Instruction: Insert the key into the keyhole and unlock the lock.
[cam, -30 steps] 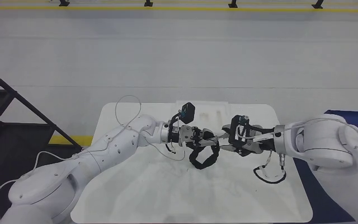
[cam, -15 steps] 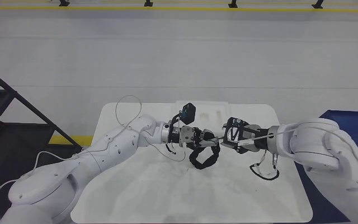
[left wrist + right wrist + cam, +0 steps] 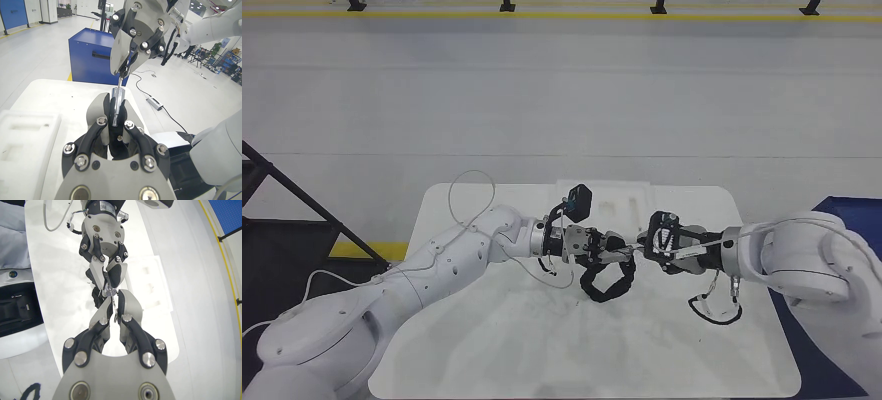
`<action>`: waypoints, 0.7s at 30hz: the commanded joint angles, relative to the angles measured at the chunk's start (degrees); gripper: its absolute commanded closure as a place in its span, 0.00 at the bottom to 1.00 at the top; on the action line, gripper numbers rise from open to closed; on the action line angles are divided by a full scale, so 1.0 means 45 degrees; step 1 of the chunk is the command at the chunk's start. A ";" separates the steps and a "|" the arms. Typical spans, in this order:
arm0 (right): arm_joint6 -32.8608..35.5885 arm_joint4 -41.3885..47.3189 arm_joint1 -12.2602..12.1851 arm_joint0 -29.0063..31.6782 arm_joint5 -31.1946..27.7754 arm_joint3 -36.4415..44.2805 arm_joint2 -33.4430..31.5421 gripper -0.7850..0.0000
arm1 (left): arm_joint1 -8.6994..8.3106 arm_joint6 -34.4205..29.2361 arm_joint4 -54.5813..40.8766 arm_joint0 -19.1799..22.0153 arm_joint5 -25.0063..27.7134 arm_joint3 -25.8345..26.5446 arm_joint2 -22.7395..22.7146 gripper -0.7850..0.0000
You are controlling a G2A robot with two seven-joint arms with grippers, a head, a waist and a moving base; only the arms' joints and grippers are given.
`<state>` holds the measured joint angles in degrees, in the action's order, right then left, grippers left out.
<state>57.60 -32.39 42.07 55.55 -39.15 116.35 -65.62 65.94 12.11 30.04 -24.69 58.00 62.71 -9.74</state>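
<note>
Left end effector [image 3: 115, 102] was clenched on lock [image 3: 116, 109], a small chrome cylinder held above worktop [image 3: 542, 350]. Right end effector [image 3: 114, 308] pinched key [image 3: 120, 81] by its head, tip at keyhole. Both looked light, stiff and slippery imo, so firm pinch needed.

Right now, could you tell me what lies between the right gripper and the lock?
The key, pinched by the right gripper, its tip at the lock, in the left wrist view.
</note>
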 commanded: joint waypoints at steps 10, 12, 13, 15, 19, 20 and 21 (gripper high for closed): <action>0.0505 0.3892 -0.0004 -0.0140 0.1814 -0.0927 -0.0114 1.00 | 0.0022 0.0079 0.0245 0.0067 0.0000 -0.0030 0.0000 1.00; 0.0689 0.4253 -0.0003 -0.0190 0.2149 -0.0974 -0.0123 1.00 | 0.0029 0.0156 0.0328 0.0065 0.0000 -0.0061 0.0000 1.00; 0.0794 0.4417 0.0000 -0.0215 0.2278 -0.1016 -0.0106 1.00 | 0.0034 0.0163 0.0396 0.0070 0.0000 -0.0061 0.0000 1.00; 0.0976 0.4617 0.0009 -0.0293 0.2440 -0.1071 -0.0058 1.00 | 0.0045 0.0220 0.0457 0.0060 0.0000 -0.0076 0.0000 1.00; 0.0881 0.5018 0.0039 -0.0355 0.2743 -0.1340 -0.0043 0.00 | 0.0067 0.0163 0.0673 0.0076 0.0000 -0.0246 0.0000 1.00; 0.0812 0.5073 0.0041 -0.0364 0.2769 -0.1381 -0.0087 0.00 | 0.0076 0.0084 0.0827 0.0104 0.0000 -0.0390 0.0000 1.00; 0.0761 0.5096 0.0039 -0.0357 0.2758 -0.1402 -0.0130 0.00 | 0.0094 0.0047 0.0958 0.0110 0.0000 -0.0516 0.0000 1.00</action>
<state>61.26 -9.57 42.25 53.92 -26.72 110.15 -66.00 66.28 12.56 33.63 -24.25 57.99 61.06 -9.74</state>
